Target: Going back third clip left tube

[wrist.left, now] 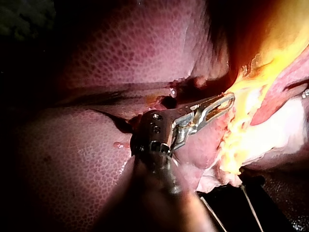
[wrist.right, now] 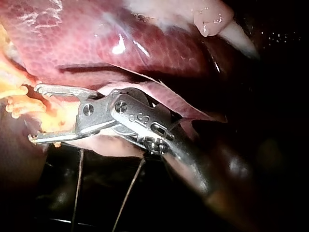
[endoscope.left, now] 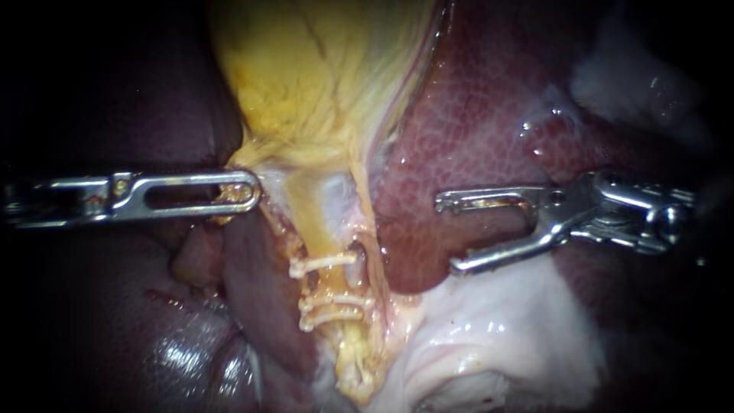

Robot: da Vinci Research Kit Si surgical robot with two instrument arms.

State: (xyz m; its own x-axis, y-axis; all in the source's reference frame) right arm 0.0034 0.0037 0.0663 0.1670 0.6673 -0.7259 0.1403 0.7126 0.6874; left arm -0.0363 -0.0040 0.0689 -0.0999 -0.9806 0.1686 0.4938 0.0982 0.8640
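Clips (endoscope.left: 330, 289) are what this step turns on: three white ones lie across the pale yellow tube (endoscope.left: 336, 336) below the gallbladder (endoscope.left: 321, 76), one higher and two close together beneath it. Whether this is the left tube cannot be told for sure.

Reading from the left, the left instrument (endoscope.left: 243, 191) comes in level. Its slotted jaws are closed on the yellow lower edge of the gallbladder and hold it out to the side, so the tube lies stretched and exposed. The left wrist view shows the same grip (wrist.left: 219, 104) at the yellow fringe.

Right of the tube, over the dark red liver (endoscope.left: 474, 130), the right instrument (endoscope.left: 447, 235) stands well apart from the clips. Its jaws gape wide with nothing between them; the right wrist view (wrist.right: 34, 113) also shows them spread and empty.

With three clips seated, the step in hand looks like the right instrument's retreat. The next move calls for a straight pull back along its own shaft. Its open jaws need to stay off the liver, and the left grip should be kept steady.
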